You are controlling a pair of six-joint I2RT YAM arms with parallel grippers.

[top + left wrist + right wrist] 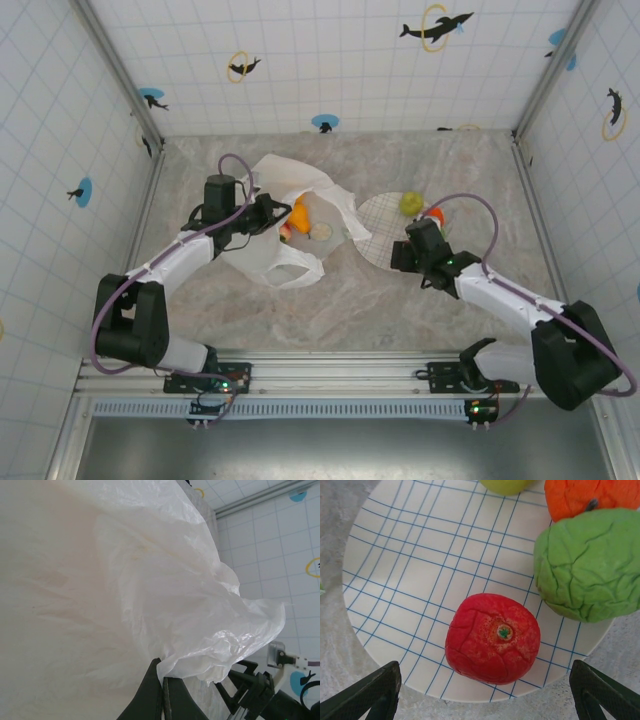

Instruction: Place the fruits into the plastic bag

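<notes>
Right end effector: released, jaws wide, hovering over red fruit at rim of plate. Same plate's rim, further along: green fruit, orange fruit, yellow-green fruit. Left end effector: clenched on fold of bag. Bag lies on surface, just left of plate, orange-yellow fruit inside.

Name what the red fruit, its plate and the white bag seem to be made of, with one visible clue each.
Red fruit: likely soft foam or rubbery plastic, matte; the skin is cracked and wrinkled like a toy's.
Plate: smooth, pale, blue printed grid; plastic or ceramic, unclear which.
Bag: thin translucent plastic film, faintly glossy; it crumples into fine creases.
</notes>
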